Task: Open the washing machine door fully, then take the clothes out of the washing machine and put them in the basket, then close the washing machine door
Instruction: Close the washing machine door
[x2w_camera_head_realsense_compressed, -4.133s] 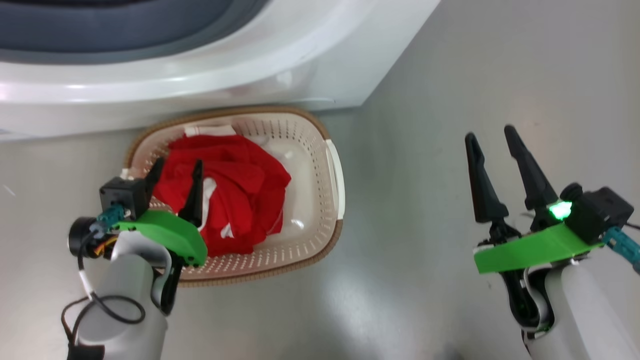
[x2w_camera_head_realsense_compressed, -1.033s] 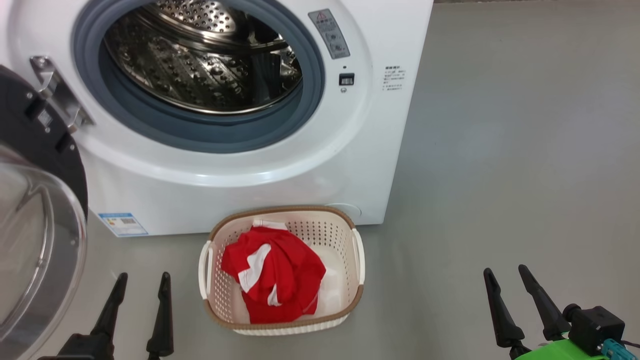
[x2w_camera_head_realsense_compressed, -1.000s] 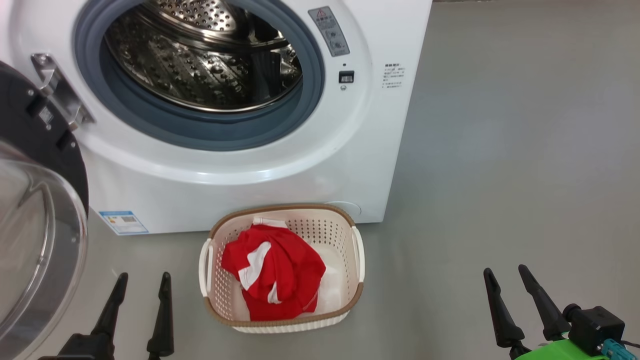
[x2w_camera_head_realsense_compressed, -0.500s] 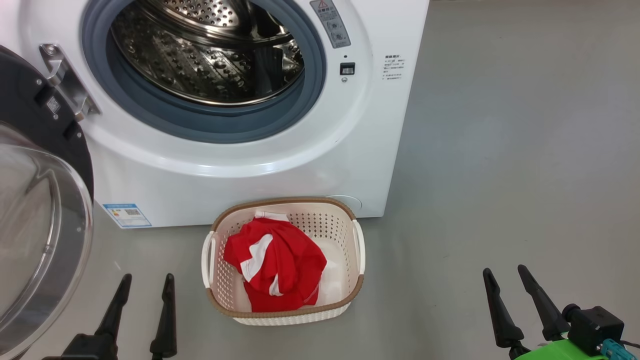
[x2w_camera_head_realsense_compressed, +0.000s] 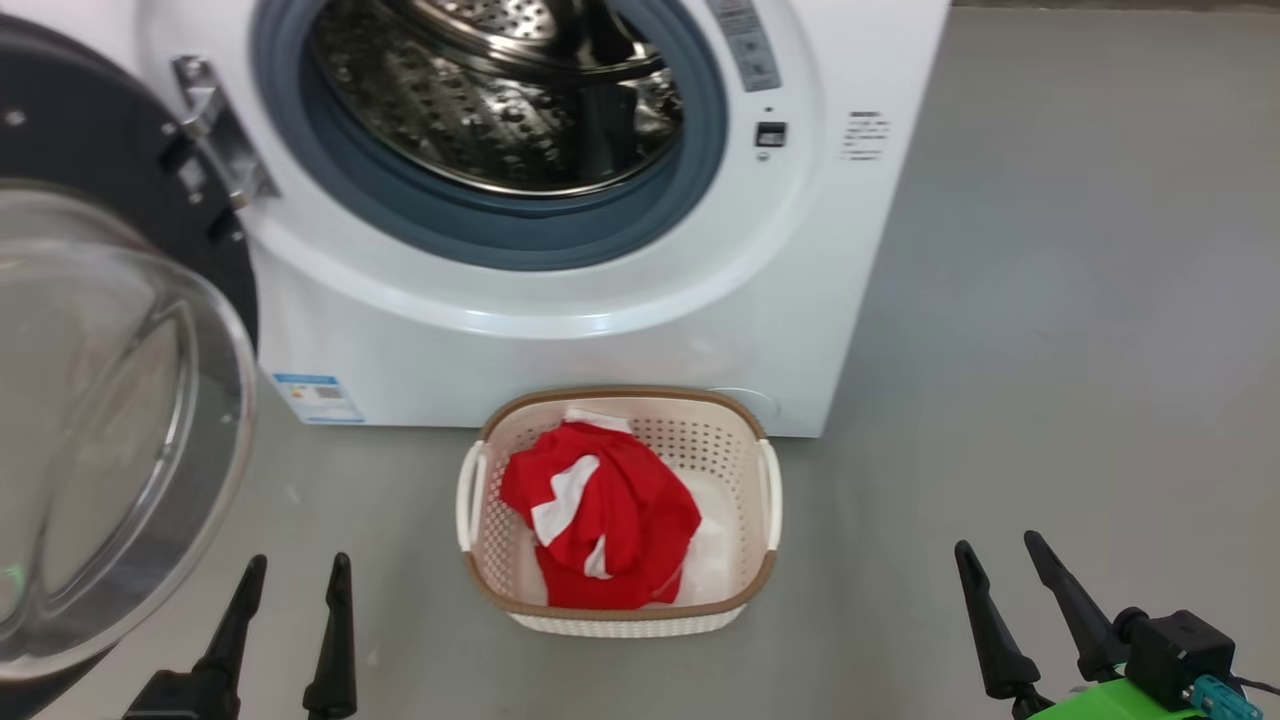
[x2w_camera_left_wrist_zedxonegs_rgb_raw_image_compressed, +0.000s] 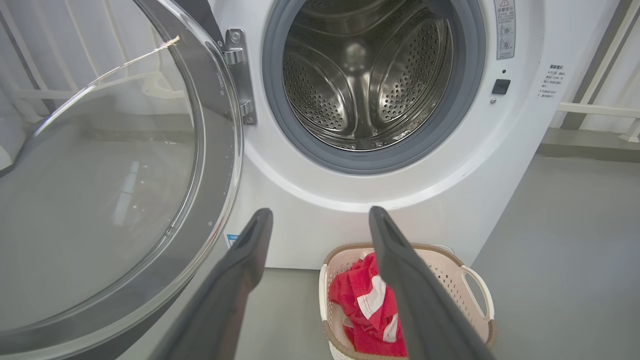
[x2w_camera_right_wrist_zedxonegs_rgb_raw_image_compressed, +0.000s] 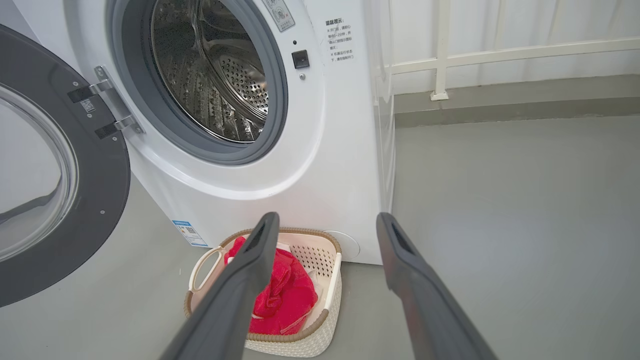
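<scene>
Red soft fabric with white patches, the clothes (x2w_camera_head_realsense_compressed: 600, 520) lay bunched in the small cream perforated plastic basket (x2w_camera_head_realsense_compressed: 620, 622) with its brown woven-look rim. It stood on the grey floor (x2w_camera_head_realsense_compressed: 1050, 300) right against the foot of the big white front-loading washing machine (x2w_camera_head_realsense_compressed: 600, 350), just below its opening, presumably so a garment pulled out had only a short drop. Above it the perforated steel drum (x2w_camera_head_realsense_compressed: 500, 100) looked bare as far as I could see in, so I judged the unloading done. The washing machine door (x2w_camera_head_realsense_compressed: 120, 420), round, glossy black-rimmed with a bulging clear glass centre, stood swung wide on its metal hinge (x2w_camera_head_realsense_compressed: 215, 130) at the machine's side toward the robot's left, not yet shut. Both tools hung well back from the machine, apart from the basket: the left gripper (x2w_camera_head_realsense_compressed: 300, 560) before the open door, the right gripper (x2w_camera_head_realsense_compressed: 997, 542) off the machine's other corner, each with its two long dark fingers spread and nothing between them. The left one seemed best placed to push the door home.
</scene>
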